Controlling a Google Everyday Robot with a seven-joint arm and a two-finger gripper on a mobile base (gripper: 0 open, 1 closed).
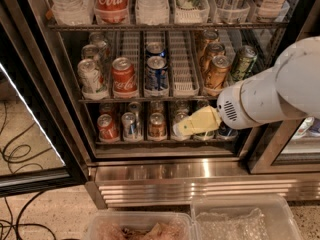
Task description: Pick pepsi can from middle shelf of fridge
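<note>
The pepsi can (156, 74), dark blue with a silver top, stands at the front of a white slotted lane on the middle shelf (183, 64) of the fridge (176, 178). A second blue can sits right behind it. My gripper (186, 126), pale yellow at the end of the white arm (280, 91), reaches in from the right. It hangs in front of the lower shelf's cans, below and slightly to the right of the pepsi can, not touching it.
A red Coca-Cola can (123, 75) and a silver can (90, 77) stand left of the pepsi can, with bronze-gold cans (216, 72) and a green can (243, 61) to its right. Bottles fill the top rack. The open door (30, 134) is at the left, and clear plastic bins (240, 219) lie on the floor.
</note>
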